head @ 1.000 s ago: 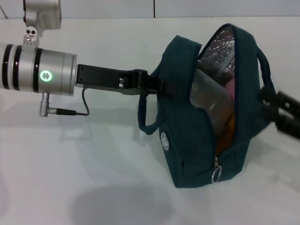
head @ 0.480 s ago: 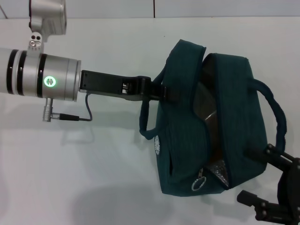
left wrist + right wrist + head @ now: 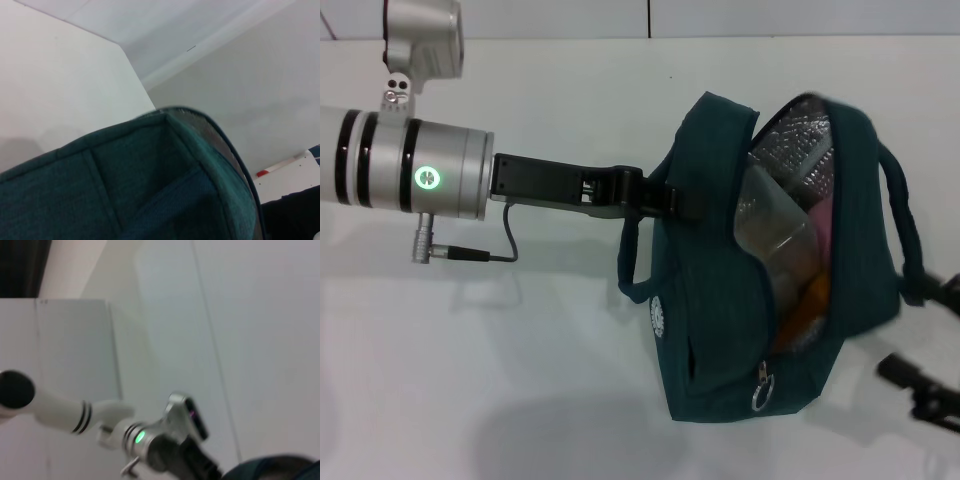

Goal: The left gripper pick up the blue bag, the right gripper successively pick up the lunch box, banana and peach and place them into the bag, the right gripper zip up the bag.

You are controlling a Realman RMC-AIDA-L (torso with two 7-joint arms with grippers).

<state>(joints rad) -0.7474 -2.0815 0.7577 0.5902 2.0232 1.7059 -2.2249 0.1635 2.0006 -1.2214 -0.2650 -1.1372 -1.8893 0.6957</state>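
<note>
The blue bag stands tilted on the white table, and my left gripper is shut on its upper left edge by a loop handle. Its mouth gapes, showing silver foil lining. Inside lie the clear lunch box, a strip of the orange banana and a pink sliver of the peach. The zipper's ring pull dangles at the low end. My right gripper is open at the frame's right edge, just beyond the bag's other handle. The lower part of the left wrist view is filled by the bag's fabric.
The white table extends under and to the left of the bag, with its shadow below. A wall seam runs along the back. The right wrist view shows the left arm with its green light ring and a corner of the bag.
The bag has shifted, and its mouth, pressed nearly shut half a second ago, gapes again. My right gripper has moved from the lower right up and out toward the right edge.
</note>
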